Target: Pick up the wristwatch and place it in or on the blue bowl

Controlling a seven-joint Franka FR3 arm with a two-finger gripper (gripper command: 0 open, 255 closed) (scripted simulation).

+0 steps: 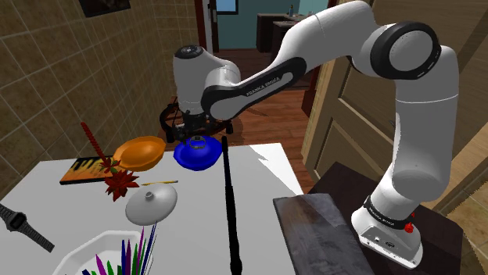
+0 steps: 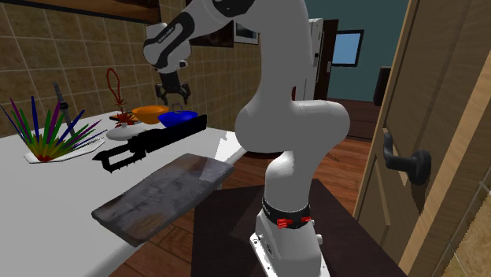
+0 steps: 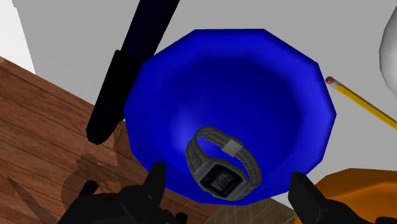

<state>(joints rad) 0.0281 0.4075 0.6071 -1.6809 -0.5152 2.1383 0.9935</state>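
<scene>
White table [image 1: 195, 219]; wristwatch [image 3: 219, 167] lies in blue bowl [image 3: 229, 83], under spread pincer [image 3: 227, 175]; untouched.

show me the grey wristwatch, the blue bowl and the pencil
grey wristwatch [image 3: 219, 180], wrist view, on its dark face
blue bowl [image 3: 254, 83], wrist view, on its bare inner wall
pencil [image 3: 359, 102], wrist view, on the middle of its yellow shaft
</scene>
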